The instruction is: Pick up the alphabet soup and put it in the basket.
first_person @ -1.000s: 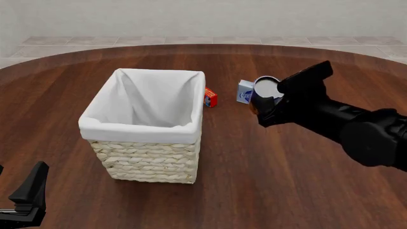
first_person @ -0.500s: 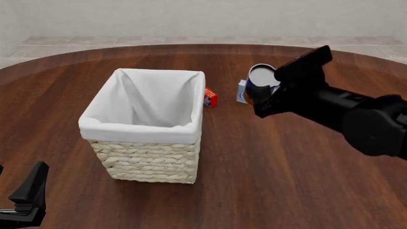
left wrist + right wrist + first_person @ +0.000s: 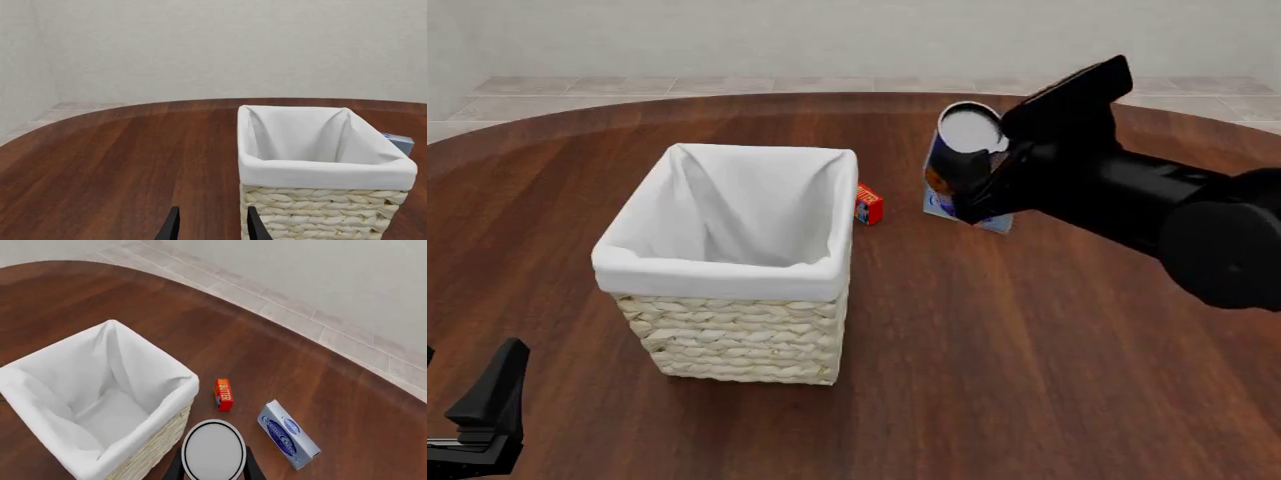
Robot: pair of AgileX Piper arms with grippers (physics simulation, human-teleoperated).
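The alphabet soup (image 3: 957, 165), a small blue can with an orange band and a pale top, hangs in the air right of the basket with my right gripper (image 3: 972, 188) shut on it. In the right wrist view its round pale top (image 3: 213, 450) sits between the dark fingers, above the table beside the basket (image 3: 87, 390). The basket (image 3: 714, 270) is a large wicker box with a white lining, standing left of centre. My left gripper (image 3: 487, 408) rests low at the near left, open and holding nothing; its two fingertips (image 3: 169, 228) point toward the basket (image 3: 320, 167).
A small red-orange butter box (image 3: 869, 204) lies just right of the basket's far corner. A blue-and-white cream cheese box (image 3: 994, 218) lies on the table under the lifted can, also visible as (image 3: 287, 436). Dark wood table (image 3: 988, 360) all around.
The right gripper has risen with the can and shifted slightly back and left, lifting it off the table. The cream cheese box now shows beneath it. The left arm has not moved.
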